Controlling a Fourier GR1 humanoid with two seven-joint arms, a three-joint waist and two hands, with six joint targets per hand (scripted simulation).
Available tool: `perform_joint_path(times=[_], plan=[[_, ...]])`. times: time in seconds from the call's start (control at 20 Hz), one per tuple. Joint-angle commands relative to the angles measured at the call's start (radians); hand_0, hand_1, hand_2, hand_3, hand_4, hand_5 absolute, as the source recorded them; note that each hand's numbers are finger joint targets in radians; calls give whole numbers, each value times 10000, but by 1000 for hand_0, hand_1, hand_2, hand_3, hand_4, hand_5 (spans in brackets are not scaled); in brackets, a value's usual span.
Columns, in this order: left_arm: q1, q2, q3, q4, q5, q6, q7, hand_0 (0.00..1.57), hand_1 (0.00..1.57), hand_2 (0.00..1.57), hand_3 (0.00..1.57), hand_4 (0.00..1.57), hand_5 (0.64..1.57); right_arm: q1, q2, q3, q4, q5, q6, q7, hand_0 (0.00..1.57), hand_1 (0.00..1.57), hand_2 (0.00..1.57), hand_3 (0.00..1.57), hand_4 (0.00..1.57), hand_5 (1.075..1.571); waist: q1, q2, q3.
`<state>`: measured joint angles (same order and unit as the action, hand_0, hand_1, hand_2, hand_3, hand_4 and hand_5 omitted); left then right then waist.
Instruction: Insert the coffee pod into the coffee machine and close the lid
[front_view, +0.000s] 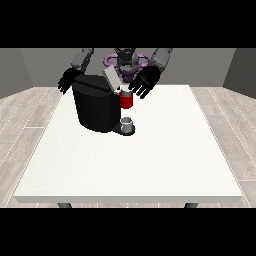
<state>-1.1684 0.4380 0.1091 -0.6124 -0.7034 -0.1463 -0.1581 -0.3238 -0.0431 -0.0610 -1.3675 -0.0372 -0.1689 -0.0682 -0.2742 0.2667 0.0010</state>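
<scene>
A black coffee machine (96, 106) stands on the white table (135, 160) at the far left-centre. Its grey lid (112, 78) is tilted up and open above the red pod holder (127, 100). A small pale shape, perhaps the coffee pod (125, 89), shows at the holder's top. A grey cup (128, 124) sits on the machine's base. The hand at the view's right (144, 81) hovers just right of the holder with fingers spread, holding nothing that I can see. The hand at the view's left (67, 81) hangs behind the machine's left side, fingers relaxed.
The robot's torso (126, 62) stands behind the table's far edge. Wooden floor surrounds the table.
</scene>
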Motion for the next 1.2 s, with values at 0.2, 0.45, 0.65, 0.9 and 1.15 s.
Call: perform_joint_path(times=[0.2, 0.45, 0.65, 0.9, 1.15], plan=[[279, 99, -597, 141, -665, -297, -184, 0, 0, 0, 0, 0, 1571, 508, 39, 155, -8, 76, 82, -129, 0, 0, 0, 0, 348, 1571, -176, -93, -6], [-23, -35, -583, 29, -668, -653, 41, 0, 0, 0, 0, 0, 1571, -167, 31, -239, 232, -190, -61, -103, 0, 0, 0, 0, 378, 1571, 159, -220, -6], [241, -79, -511, 27, -683, -539, -91, 0, 0, 0, 0, 0, 1571, 291, 176, 68, 120, 88, -200, -197, 0, 0, 0, 0, 363, 1571, 159, -503, -8], [630, -76, -428, -101, -661, -524, -208, 0, 0, 0, 0, 0, 1571, 673, 145, -53, 151, -225, 91, -299, 0, 0, 0, 0, 405, 1571, 353, -855, -8], [1169, -216, 46, 53, -141, -786, -152, 0, 0, 0, 0, 0, 1571, 1597, 186, 372, -509, -216, 83, 132, 0, 0, 0, 0, 424, 1571, 278, -1915, -11]])
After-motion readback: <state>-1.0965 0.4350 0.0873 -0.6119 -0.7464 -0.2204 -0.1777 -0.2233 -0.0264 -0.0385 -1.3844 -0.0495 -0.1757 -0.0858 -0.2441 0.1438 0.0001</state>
